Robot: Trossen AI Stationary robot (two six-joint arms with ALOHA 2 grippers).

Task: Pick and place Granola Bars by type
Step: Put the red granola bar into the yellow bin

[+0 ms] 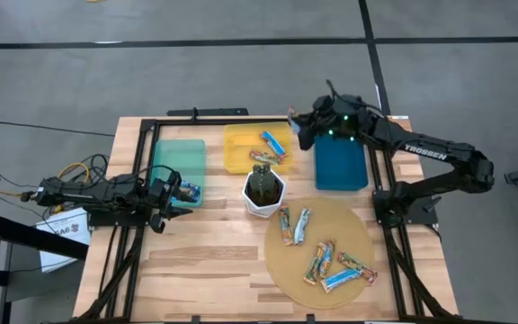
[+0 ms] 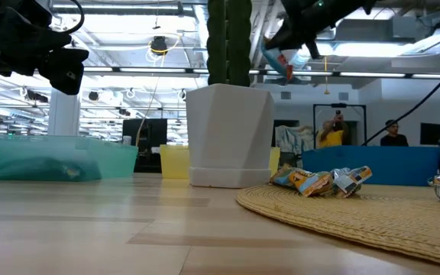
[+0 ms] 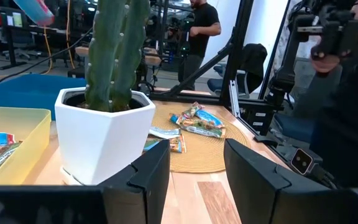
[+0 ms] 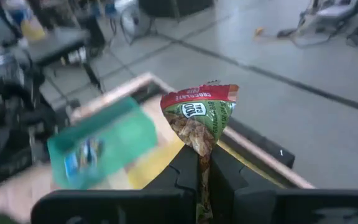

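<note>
My right gripper (image 1: 299, 123) hangs high over the far right corner of the yellow tray (image 1: 237, 144), shut on a green granola bar with a red end (image 4: 199, 114). Two bars (image 1: 272, 144) lie in the yellow tray and one blue bar (image 1: 190, 191) lies in the teal tray (image 1: 176, 160). Several more bars (image 1: 329, 263) lie on the round woven mat (image 1: 331, 225). My left gripper (image 1: 163, 194) is open and holds nothing, at the teal tray's near edge; its wrist view looks toward the white pot (image 3: 104, 134). My right gripper pinches the green bar by one narrow end (image 4: 202, 154) between its two fingers. The rest of the wrapper sticks out beyond the fingertips, its red end farthest out. In the low view the bar (image 2: 278, 58) is lifted clear, well above the trays.
A white pot with a cactus (image 1: 263, 189) stands mid-table between the trays and the mat. A blue tray (image 1: 340, 164) sits right of the yellow one. Bare wood lies along the near left of the table (image 1: 196, 261). People stand in the room beyond (image 2: 333, 130).
</note>
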